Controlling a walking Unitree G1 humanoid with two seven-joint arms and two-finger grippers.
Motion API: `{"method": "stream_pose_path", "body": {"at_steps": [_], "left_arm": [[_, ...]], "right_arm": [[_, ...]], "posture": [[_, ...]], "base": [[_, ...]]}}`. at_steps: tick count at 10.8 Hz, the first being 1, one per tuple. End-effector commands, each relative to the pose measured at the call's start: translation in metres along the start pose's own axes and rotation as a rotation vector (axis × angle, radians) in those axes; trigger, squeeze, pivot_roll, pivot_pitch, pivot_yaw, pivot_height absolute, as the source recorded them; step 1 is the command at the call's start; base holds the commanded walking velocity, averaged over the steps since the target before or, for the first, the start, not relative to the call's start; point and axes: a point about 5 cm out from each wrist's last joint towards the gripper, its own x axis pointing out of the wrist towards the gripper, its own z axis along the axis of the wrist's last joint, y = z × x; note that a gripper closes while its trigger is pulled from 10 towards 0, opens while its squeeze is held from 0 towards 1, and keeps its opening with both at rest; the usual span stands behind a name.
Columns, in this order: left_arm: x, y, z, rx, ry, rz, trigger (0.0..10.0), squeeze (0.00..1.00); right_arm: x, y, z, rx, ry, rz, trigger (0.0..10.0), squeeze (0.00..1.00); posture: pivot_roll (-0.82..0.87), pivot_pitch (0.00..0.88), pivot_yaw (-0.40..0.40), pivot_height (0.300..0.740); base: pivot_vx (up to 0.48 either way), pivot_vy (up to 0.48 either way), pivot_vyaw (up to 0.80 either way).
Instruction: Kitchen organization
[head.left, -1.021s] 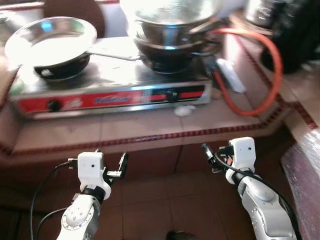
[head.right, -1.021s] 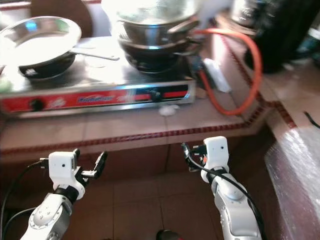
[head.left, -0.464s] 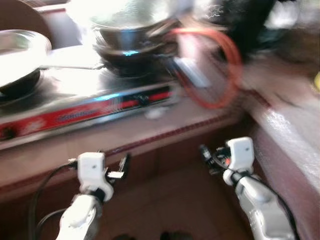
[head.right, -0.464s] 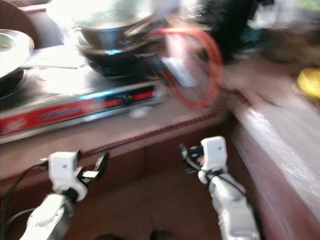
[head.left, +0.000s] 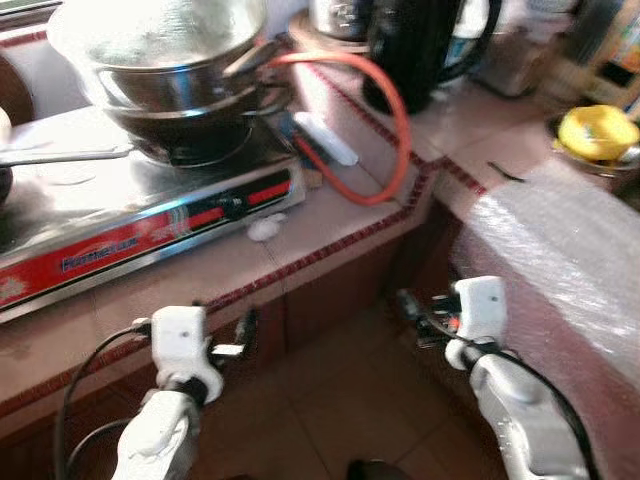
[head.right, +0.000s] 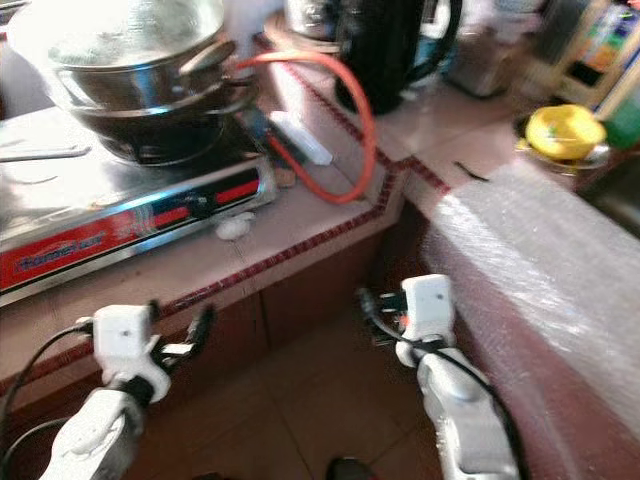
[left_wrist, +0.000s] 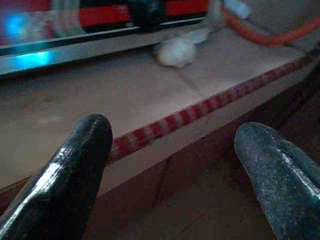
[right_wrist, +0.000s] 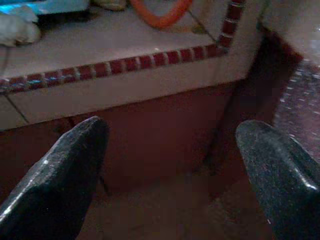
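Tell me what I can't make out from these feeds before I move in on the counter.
- Pot contents: head views, glare washes out the inside.
- Stove left burner: cut off by the frame edge.
- Yellow object: blurred, identity unclear.
- White lump by the stove: blurred in the left wrist view, too small in the head views.
- Bottles at the far right: blurred, labels unreadable.
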Motion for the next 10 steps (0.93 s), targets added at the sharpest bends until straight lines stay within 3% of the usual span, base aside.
{"method": "stream_pose_path", "body": {"at_steps": [1, 6, 10], "left_arm": [[-0.0018, -0.0017, 0.003, 0.001, -0.008, -0.002, 10.0, 0.0], [-0.004, -0.0002, 0.0021, 0.003, 0.004, 0.009, 10.0, 0.0], [-0.0016, -0.0009, 0.0023, 0.008, 0.011, 0.003, 10.0, 0.0]], "right_arm": [[-0.0005, -0.002, -0.0032, 0.003, 0.015, -0.009, 10.0, 0.0], [0.0015, 0.0003, -0.0043, 0.006, 0.019, 0.003, 10.0, 0.0], [0.0031, 0.0001, -0.0036, 0.005, 0.016, 0.003, 10.0, 0.0]], "posture": [[-0.09, 0.173, -0.01, 0.74], [-0.08, 0.173, -0.013, 0.74], [-0.08, 0.168, -0.014, 0.74]], "base": [[0.0, 0.0, 0.0], [0.0, 0.0, 0.0], [-0.264, 0.0, 0.0]]}}
